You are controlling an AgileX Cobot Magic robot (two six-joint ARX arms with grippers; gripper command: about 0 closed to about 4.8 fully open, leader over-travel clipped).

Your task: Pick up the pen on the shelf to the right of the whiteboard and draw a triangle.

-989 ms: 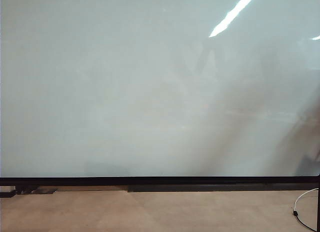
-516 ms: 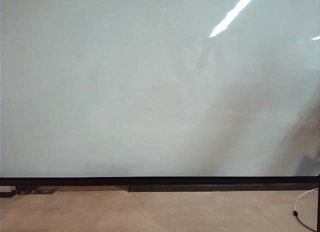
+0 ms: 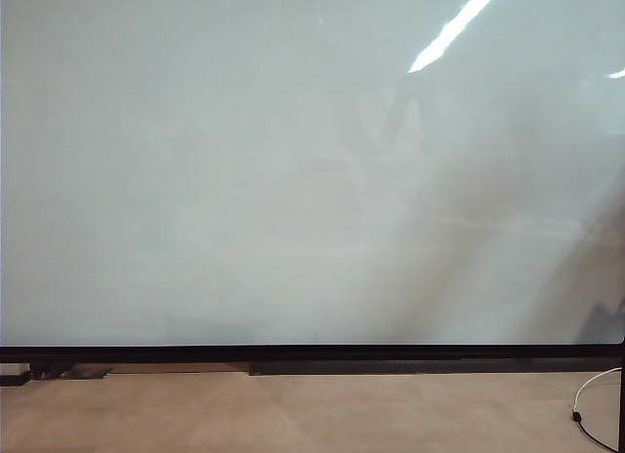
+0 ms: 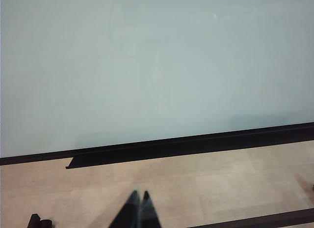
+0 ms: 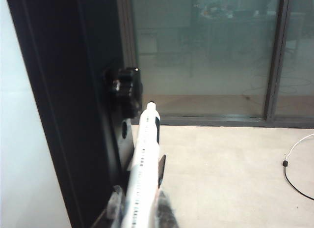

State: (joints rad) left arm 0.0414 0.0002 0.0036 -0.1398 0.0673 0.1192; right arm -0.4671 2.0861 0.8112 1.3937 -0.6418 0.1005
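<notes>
The whiteboard (image 3: 293, 180) fills the exterior view, and no triangle shows on it. Neither gripper appears in that view. In the right wrist view the pen (image 5: 144, 159), white with a row of small black marks and a dark tip, points away from the camera beside the board's black side frame (image 5: 64, 90). My right gripper (image 5: 141, 206) is shut on the pen, with a blurred finger pressed to each side. The shelf is hidden beneath the pen and fingers. My left gripper (image 4: 139, 194) is shut and empty, hovering over the floor in front of the whiteboard (image 4: 147, 66).
A black knob (image 5: 125, 88) sticks out of the side frame just beyond the pen tip. A low black ledge (image 3: 391, 367) runs under the board. A white cable (image 3: 586, 404) lies on the floor at the right. Glass doors (image 5: 206, 56) stand behind.
</notes>
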